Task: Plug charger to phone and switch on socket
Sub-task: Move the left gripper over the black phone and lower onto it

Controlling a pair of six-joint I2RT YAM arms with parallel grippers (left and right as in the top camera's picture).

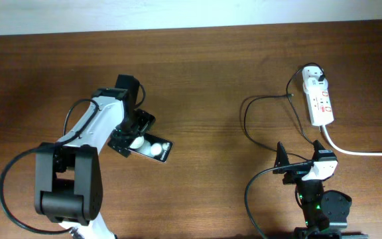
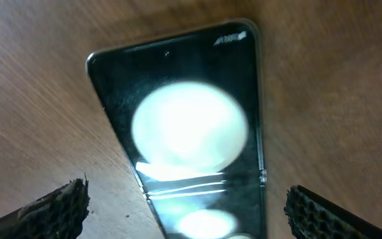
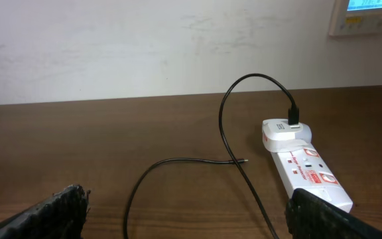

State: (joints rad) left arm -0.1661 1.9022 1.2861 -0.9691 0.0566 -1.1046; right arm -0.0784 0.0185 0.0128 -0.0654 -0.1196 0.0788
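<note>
The black phone (image 1: 154,150) lies flat on the wooden table, its glossy face showing white glare spots; it fills the left wrist view (image 2: 184,126). My left gripper (image 1: 130,137) is open just above the phone's left end, with a finger on either side (image 2: 188,222), not touching it. The white socket (image 1: 318,99) lies at the far right, also in the right wrist view (image 3: 307,169). The charger's black plug (image 3: 294,121) sits in the socket's adapter. Its thin cable (image 1: 245,118) loops over the table, with the connector tip (image 3: 244,160) lying free. My right gripper (image 3: 188,219) is open and empty, above the cable.
The socket's thick white lead (image 1: 360,152) runs off the right edge. A pale wall (image 3: 144,46) stands behind the table's far edge. The right arm's gripper (image 1: 320,206) sits at the front right, with cable running under it.
</note>
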